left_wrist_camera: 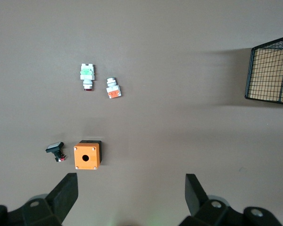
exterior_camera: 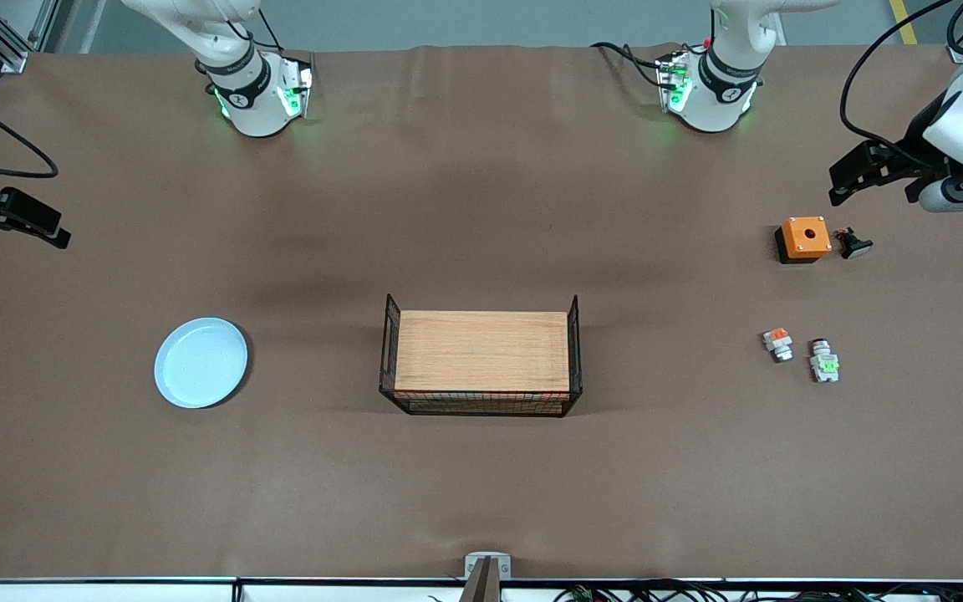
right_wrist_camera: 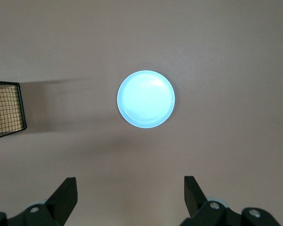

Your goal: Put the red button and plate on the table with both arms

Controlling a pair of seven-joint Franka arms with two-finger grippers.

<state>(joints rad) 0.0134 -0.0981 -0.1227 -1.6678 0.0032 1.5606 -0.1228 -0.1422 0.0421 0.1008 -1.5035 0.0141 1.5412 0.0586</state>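
Observation:
The red button, a tiny white-grey block with a green top, lies on the brown table toward the left arm's end; it also shows in the left wrist view. The pale-blue plate lies flat on the table toward the right arm's end and shows in the right wrist view. My left gripper hangs open and empty over the table beside the orange box, as the left wrist view shows. My right gripper hangs open and empty over the table's end, as the right wrist view shows.
A wood-bottomed black wire tray stands at the table's middle. An orange-red-topped block lies beside the red button. An orange box with a hole and a small black push-button part lie farther from the front camera.

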